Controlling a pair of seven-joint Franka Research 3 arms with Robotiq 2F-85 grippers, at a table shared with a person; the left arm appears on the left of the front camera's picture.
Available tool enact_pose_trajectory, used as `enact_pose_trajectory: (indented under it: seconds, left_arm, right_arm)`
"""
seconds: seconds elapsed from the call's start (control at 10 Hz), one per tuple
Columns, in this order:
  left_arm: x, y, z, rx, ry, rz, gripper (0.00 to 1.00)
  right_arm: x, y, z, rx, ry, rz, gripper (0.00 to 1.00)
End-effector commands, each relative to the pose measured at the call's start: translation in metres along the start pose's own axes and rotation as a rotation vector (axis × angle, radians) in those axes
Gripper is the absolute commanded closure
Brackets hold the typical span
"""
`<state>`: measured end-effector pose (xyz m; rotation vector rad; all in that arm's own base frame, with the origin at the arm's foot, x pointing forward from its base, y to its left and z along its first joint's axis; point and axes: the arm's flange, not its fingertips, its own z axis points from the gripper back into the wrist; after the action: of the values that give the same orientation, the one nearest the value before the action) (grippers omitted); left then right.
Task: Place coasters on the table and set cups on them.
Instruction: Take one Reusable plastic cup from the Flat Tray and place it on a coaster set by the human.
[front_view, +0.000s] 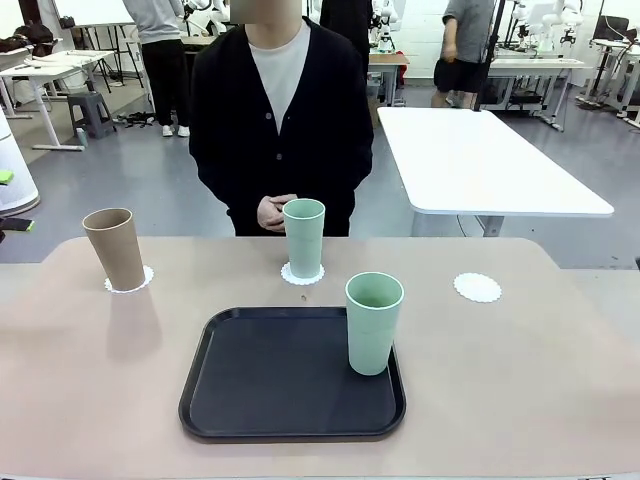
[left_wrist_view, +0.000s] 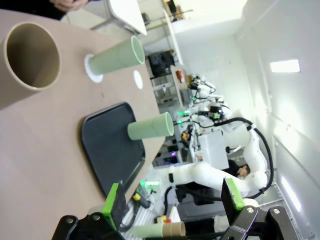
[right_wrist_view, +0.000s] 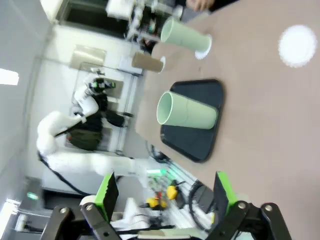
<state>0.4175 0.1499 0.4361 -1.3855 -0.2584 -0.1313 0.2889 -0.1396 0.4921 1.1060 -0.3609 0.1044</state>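
**Front view.** A black rounded-rectangle tray (front_view: 270, 370) lies at the middle of the large beige-tan matte table (front_view: 520, 380). A pale mint green tapered tumbler (front_view: 374, 322) stands upright in the tray's 2 o'clock corner.

- **10 o'clock of the tray:** a tan-brown tapered tumbler (front_view: 112, 247) stands on a white scalloped paper doily (front_view: 146, 277).
- **12 o'clock:** a second mint green tumbler (front_view: 303, 237) stands on a second doily (front_view: 303, 282).
- **2 o'clock:** a third doily (front_view: 477, 287) lies bare.

Beyond the far edge at 12 o'clock, the person's clasped hands (front_view: 275, 212) are held off the table.

**Wrist views.** The left gripper (left_wrist_view: 172, 197) and the right gripper (right_wrist_view: 165, 191) each hang above the table. The green-padded fingers of both are spread wide with nothing between them.
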Motion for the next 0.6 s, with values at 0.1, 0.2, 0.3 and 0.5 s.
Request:
enact_pose_trajectory:
  seconds: [0.1, 0.2, 0.3, 0.5]
  left_arm:
    - [-0.001, 0.000, 0.001, -0.001, -0.006, -0.001, 0.00]
    - [-0.001, 0.000, 0.001, -0.001, -0.006, -0.001, 0.00]
    - [-0.001, 0.000, 0.001, -0.001, -0.006, -0.001, 0.00]
    - [-0.001, 0.000, 0.001, -0.001, -0.006, -0.001, 0.00]
  right_arm:
    - [0.048, 0.024, -0.035, -0.228, 0.167, 0.437, 0.00]
    - [0.043, 0.030, -0.057, -0.297, 0.265, 0.571, 0.00]
    - [0.037, 0.036, -0.079, -0.342, 0.314, 0.688, 0.00]
    - [0.011, 0.048, -0.123, -0.386, 0.375, 0.846, 0.00]
